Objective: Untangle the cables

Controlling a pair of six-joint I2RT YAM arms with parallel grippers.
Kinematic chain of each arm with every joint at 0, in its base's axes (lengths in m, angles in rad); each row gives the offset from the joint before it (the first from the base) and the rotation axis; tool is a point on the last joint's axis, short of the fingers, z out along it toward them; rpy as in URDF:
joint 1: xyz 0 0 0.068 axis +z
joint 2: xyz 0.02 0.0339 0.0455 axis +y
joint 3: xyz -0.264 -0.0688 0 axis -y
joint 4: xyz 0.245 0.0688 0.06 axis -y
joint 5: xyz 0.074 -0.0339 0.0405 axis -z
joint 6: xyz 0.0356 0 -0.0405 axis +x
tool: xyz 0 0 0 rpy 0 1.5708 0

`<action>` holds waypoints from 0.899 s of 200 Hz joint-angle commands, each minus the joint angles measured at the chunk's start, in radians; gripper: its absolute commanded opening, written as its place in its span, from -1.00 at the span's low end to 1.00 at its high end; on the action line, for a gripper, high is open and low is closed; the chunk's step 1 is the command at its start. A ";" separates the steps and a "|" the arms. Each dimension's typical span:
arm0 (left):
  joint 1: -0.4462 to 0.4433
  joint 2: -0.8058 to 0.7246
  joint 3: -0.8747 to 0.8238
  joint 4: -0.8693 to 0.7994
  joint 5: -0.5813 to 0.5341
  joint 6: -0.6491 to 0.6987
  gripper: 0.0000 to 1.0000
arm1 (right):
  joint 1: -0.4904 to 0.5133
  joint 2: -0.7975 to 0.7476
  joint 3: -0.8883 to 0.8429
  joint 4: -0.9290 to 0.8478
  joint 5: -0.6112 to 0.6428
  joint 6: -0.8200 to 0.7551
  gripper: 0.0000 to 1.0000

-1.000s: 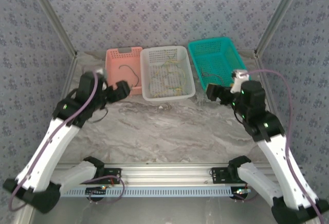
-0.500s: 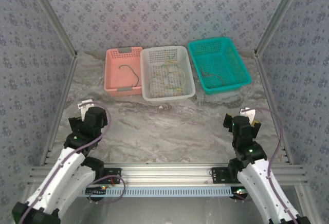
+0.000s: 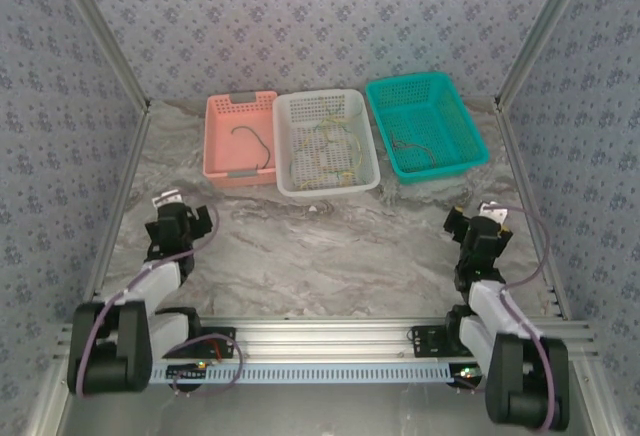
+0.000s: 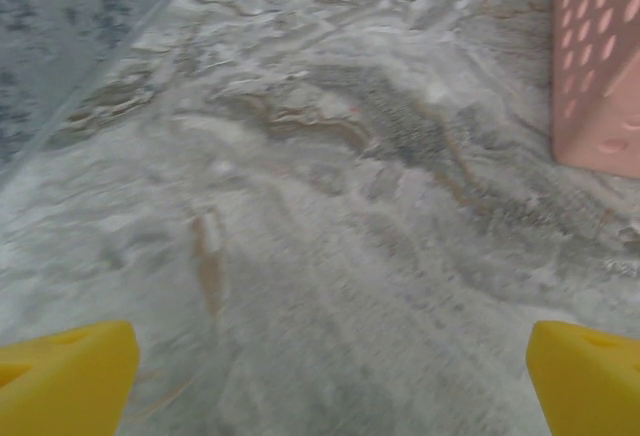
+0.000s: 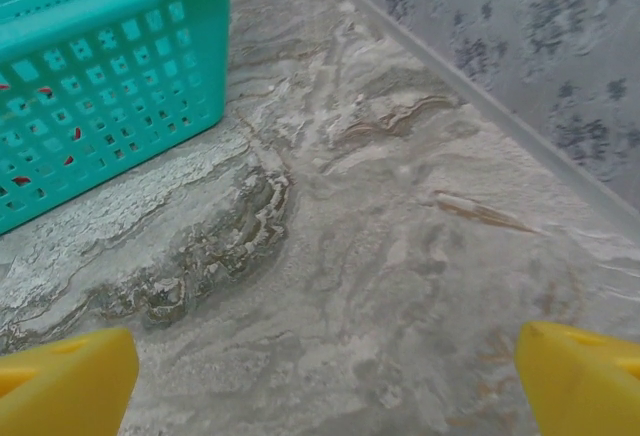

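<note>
Noting marbled table (image 3: 330, 246), bare across the middle. Seeing three bins lining its far edge, probably serving for sorting: teal basket (image 3: 445, 164), white basket (image 3: 330, 188), pink basket (image 3: 240, 101). Finding both arms folding low by the near rail, likely keeping clear of the work. Reading left gripper (image 3: 182, 218) and right gripper (image 3: 478, 226) as gaping wide, grasping nothing. Spotting cables (image 3: 335, 141) bunching inside the white basket, well apart from both grippers. Spotting one dark strand (image 3: 252, 142) lying in the pink basket.

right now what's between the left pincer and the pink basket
Bare marble table separates the left pincer from the pink basket, as the top view shows.
</note>
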 commanded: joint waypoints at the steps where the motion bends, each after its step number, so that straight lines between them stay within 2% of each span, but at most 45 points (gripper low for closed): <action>1: 0.009 0.128 0.076 0.251 0.103 0.015 0.98 | -0.013 0.149 0.045 0.276 -0.125 -0.043 0.97; 31: 0.010 0.245 0.161 0.264 0.121 0.079 0.99 | -0.019 0.379 0.104 0.463 -0.204 -0.051 0.97; 41: 0.015 0.275 0.143 0.334 0.122 0.086 0.99 | -0.020 0.448 0.118 0.507 -0.248 -0.068 0.98; 55: 0.026 0.320 0.094 0.464 0.126 0.075 0.98 | 0.014 0.464 0.129 0.491 -0.278 -0.124 0.98; 65: 0.025 0.350 0.072 0.527 0.153 0.090 0.99 | 0.017 0.512 0.093 0.610 -0.292 -0.131 0.98; 75: 0.017 0.400 0.038 0.655 0.140 0.098 0.99 | 0.012 0.572 0.052 0.741 -0.288 -0.121 0.97; 80: 0.017 0.397 0.035 0.663 0.132 0.095 0.99 | 0.004 0.586 0.043 0.774 -0.295 -0.114 0.97; 89: 0.016 0.370 0.056 0.576 0.129 0.088 0.99 | -0.003 0.557 0.057 0.702 -0.302 -0.112 0.98; 100: 0.016 0.394 0.079 0.578 0.137 0.095 0.99 | 0.021 0.555 0.099 0.630 -0.279 -0.131 0.98; 108: 0.016 0.384 0.113 0.485 0.134 0.089 0.98 | 0.037 0.555 0.141 0.543 -0.256 -0.142 0.98; 117: 0.015 0.395 0.101 0.529 0.134 0.094 0.98 | 0.057 0.553 0.202 0.443 -0.206 -0.148 0.98; 129: 0.014 0.389 0.107 0.502 0.134 0.092 0.98 | 0.096 0.566 0.259 0.351 -0.149 -0.175 0.98; 180: 0.005 0.392 0.111 0.504 0.119 0.102 0.99 | 0.105 0.571 0.257 0.369 -0.142 -0.186 0.98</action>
